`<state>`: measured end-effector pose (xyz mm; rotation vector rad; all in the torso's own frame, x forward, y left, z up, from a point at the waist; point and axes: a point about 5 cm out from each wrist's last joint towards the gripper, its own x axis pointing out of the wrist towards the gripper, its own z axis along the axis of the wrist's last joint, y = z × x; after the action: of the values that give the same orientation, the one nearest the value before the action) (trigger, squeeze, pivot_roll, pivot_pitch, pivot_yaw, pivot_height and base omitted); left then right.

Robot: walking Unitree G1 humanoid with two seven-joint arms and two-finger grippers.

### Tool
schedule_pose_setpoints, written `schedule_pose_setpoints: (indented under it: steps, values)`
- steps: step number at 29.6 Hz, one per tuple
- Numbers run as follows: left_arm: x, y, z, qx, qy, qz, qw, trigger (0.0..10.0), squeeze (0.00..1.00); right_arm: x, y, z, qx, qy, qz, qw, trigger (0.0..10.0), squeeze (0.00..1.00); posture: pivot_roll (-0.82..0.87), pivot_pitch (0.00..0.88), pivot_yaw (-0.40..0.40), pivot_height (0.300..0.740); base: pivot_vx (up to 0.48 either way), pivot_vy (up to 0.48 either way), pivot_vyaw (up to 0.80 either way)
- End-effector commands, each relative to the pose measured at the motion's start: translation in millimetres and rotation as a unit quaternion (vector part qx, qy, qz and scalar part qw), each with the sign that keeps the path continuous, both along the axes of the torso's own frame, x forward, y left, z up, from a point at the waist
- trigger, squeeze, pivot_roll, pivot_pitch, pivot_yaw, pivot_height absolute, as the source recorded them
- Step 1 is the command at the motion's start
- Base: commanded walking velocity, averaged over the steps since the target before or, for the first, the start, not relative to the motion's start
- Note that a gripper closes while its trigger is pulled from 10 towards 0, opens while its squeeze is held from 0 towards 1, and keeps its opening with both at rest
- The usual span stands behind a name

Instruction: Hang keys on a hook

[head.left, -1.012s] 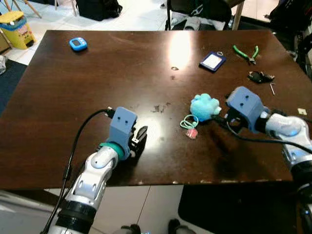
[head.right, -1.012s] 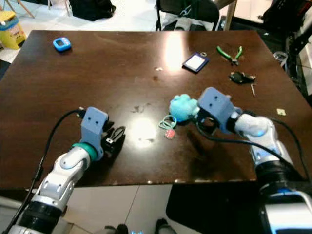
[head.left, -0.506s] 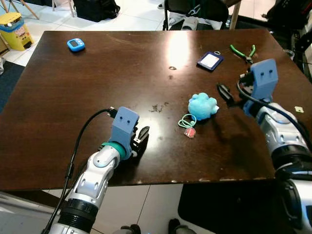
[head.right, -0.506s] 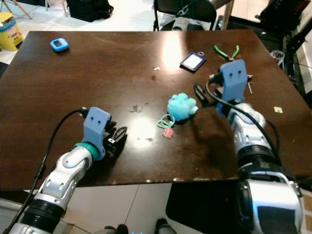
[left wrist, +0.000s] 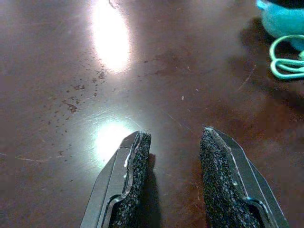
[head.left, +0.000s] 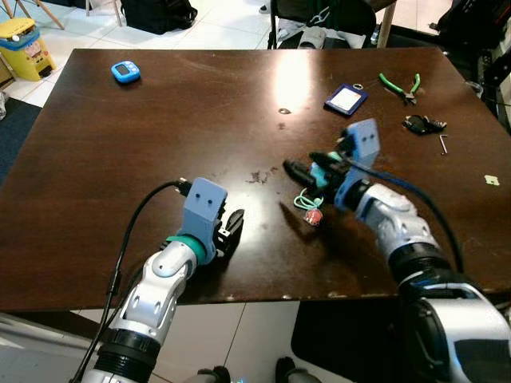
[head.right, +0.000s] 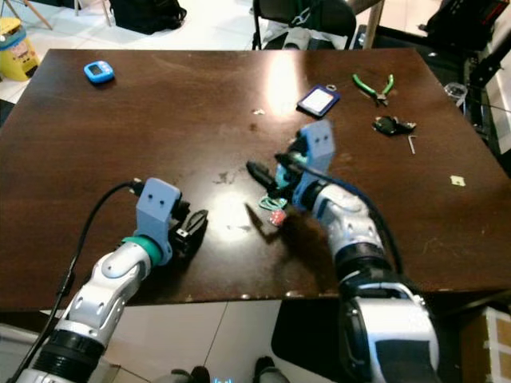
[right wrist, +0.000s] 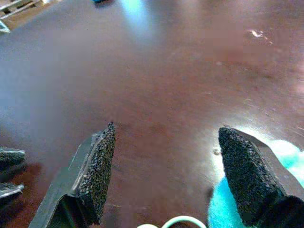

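A teal plush keychain lies mid-table with a green cord loop and a small pink tag on its near side. My right gripper hangs open just above the plush, covering most of it, fingers pointing toward my left. In the right wrist view the right gripper stands wide open, with the plush under one finger. My left gripper rests open on the table near the front edge, holding nothing. A bunch of black keys lies at the far right.
Green pliers and a blue card holder lie at the back right. A blue timer sits at the back left. A small metal pin lies near the keys. A yellow bin stands on the floor beyond the left edge.
My right arm pulled back and up from the plush's right side, then swung in over the plush, its fingers now pointing toward my left. The left arm stayed put.
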<state>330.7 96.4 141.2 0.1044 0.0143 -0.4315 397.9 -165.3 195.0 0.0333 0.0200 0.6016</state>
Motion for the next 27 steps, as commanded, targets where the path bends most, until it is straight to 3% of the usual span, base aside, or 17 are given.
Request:
schedule_pose_setpoints:
  steps: [1, 4, 5, 7, 8, 9, 10, 14, 15, 17, 18, 19, 21, 24, 25, 27]
  values:
    - [-3.1, 0.4, -4, 0.009, 0.008, -0.001, 1.0, 10.0, 0.0, -0.9, -5.2, -10, -0.026, 0.015, -0.018, 0.999, 10.0, 0.0, -0.07, 0.186, 0.087, 0.74, 0.0, 0.0, 0.0]
    - [-3.8, 0.9, -4, 0.009, 0.009, 0.0, 1.0, 10.0, 0.0, -0.8, -12.8, -9, -0.038, 0.014, -0.034, 0.999, 10.0, 0.0, -0.07, 0.19, 0.089, 0.74, 0.0, 0.0, 0.0]
    - [-4.4, 1.4, -5, 0.008, 0.009, 0.001, 1.0, 10.0, 0.0, -1.1, -26.3, -6, -0.047, 0.012, -0.055, 0.997, 10.0, 0.0, -0.07, 0.193, 0.092, 0.74, 0.0, 0.0, 0.0]
    - [-4.4, 1.4, -5, 0.008, 0.009, 0.001, 1.0, 10.0, 0.0, -1.1, -26.3, -6, -0.047, 0.012, -0.055, 0.997, 10.0, 0.0, -0.07, 0.193, 0.092, 0.74, 0.0, 0.0, 0.0]
    - [-4.7, 1.5, -5, 0.008, 0.01, 0.0, 1.0, 10.0, 0.0, -2.0, -43.0, -3, -0.064, 0.007, -0.085, 0.994, 10.0, 0.0, -0.08, 0.195, 0.096, 0.74, 0.0, 0.0, 0.0]
    - [-4.7, 1.5, -5, 0.008, 0.01, 0.0, 1.0, 10.0, 0.0, -2.0, -43.0, -3, -0.064, 0.007, -0.085, 0.994, 10.0, 0.0, -0.08, 0.195, 0.096, 0.74, 0.0, 0.0, 0.0]
    - [-4.6, 1.3, -5, 0.009, 0.011, -0.001, 1.0, 10.0, 0.0, -3.0, -56.0, 1, -0.081, -0.004, -0.113, 0.99, 10.0, 0.0, -0.08, 0.197, 0.1, 0.74, 0.0, 0.0, 0.0]
    - [-4.2, 0.4, -5, 0.009, 0.012, -0.003, 1.0, 10.0, 0.0, -3.6, -63.3, 11, -0.049, -0.031, -0.126, 0.99, 10.0, 0.0, -0.08, 0.197, 0.103, 0.74, 0.0, 0.0, 0.0]
    - [-4.2, 0.4, -5, 0.009, 0.012, -0.003, 1.0, 10.0, 0.0, -3.6, -63.3, 11, -0.049, -0.031, -0.126, 0.99, 10.0, 0.0, -0.08, 0.197, 0.103, 0.74, 0.0, 0.0, 0.0]
    - [-4.4, 1.0, -6, 0.011, 0.013, -0.003, 1.0, 10.0, 0.0, -6.3, -45.1, 21, -0.002, -0.059, -0.047, 0.997, 10.0, 0.0, -0.07, 0.198, 0.104, 0.74, 0.0, 0.0, 0.0]
    - [-4.4, 1.0, -6, 0.011, 0.013, -0.003, 1.0, 10.0, 0.0, -6.3, -45.1, 21, -0.002, -0.059, -0.047, 0.997, 10.0, 0.0, -0.07, 0.198, 0.104, 0.74, 0.0, 0.0, 0.0]
    - [-4.5, 1.6, -6, 0.011, 0.013, -0.003, 1.0, 10.0, 0.0, -9.6, -36.0, 23, 0.002, -0.069, -0.005, 0.998, 10.0, 0.0, -0.07, 0.199, 0.103, 0.74, 0.0, 0.0, 0.0]
    - [-4.5, 2.3, -6, 0.012, 0.014, -0.002, 1.0, 10.0, 0.0, -18.6, -20.9, 22, -0.005, -0.072, 0.072, 0.995, 10.0, 0.0, -0.07, 0.199, 0.102, 0.74, 0.0, 0.0, 0.0]
    - [-4.4, 2.4, -6, 0.012, 0.014, -0.002, 1.0, 10.0, 0.0, -24.5, -14.2, 19, -0.019, -0.069, 0.11, 0.991, 10.0, 0.0, -0.08, 0.197, 0.101, 0.74, 0.0, 0.0, 0.0]
    - [-4.1, 2.3, -6, 0.012, 0.014, -0.002, 1.0, 10.0, 0.0, -32.1, -7.0, 14, -0.032, -0.058, 0.151, 0.986, 10.0, 0.0, -0.08, 0.196, 0.099, 0.74, 0.0, 0.0, 0.0]
    - [-4.1, 2.3, -6, 0.012, 0.014, -0.002, 1.0, 10.0, 0.0, -32.1, -7.0, 14, -0.032, -0.058, 0.151, 0.986, 10.0, 0.0, -0.08, 0.196, 0.099, 0.74, 0.0, 0.0, 0.0]
